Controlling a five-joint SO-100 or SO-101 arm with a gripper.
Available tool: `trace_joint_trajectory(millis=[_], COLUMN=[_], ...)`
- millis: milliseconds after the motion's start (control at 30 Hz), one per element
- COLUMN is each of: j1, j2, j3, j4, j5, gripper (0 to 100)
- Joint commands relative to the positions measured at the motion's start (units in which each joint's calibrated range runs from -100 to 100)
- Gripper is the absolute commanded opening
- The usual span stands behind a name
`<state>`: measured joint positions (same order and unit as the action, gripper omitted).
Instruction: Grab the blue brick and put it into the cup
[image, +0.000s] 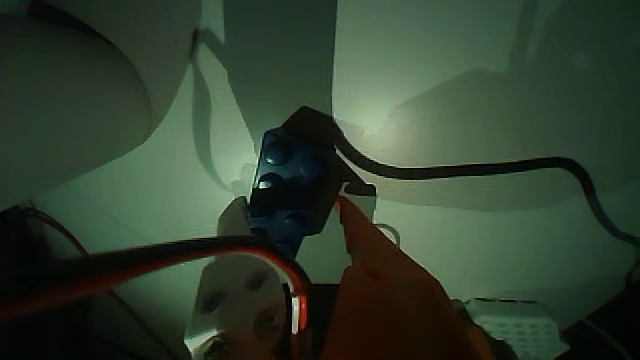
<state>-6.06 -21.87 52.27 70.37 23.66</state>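
Item: brick (290, 185), blue, studded moulded plastic, hard glossy faces, square edges. Location: between the jaws of the gripper (292, 212), which are clamped on it, white jaw on the wrist view's left side, orange jaw on the right. Handling, as judged: light, rigid, not fragile, somewhat slick; best held across opposite flat sides, as here, not on the studs. Cup (70, 80): probably the pale curved rim beyond the jaws to the upper left, though dim light leaves this uncertain. Also: dark cable (480, 168) past the orange jaw; red wires (150, 262) nearest the camera; matte pale table (420, 60).
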Motion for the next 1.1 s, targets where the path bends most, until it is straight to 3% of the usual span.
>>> trace_joint_trajectory(millis=[0,367,533,767,933,1067], j1=[0.3,0.0,-0.7,-2.0,-1.8,-2.1], j2=[2.1,12.0,17.5,6.7,6.4,5.4], j3=[-1.0,-7.7,-12.6,-16.9,-30.9,-33.5], j4=[-1.5,-6.4,-9.5,-5.9,-1.7,-8.8], j5=[0.6,3.9,2.7,5.2,7.2,12.7], gripper=[31,25,0,0,0,0])
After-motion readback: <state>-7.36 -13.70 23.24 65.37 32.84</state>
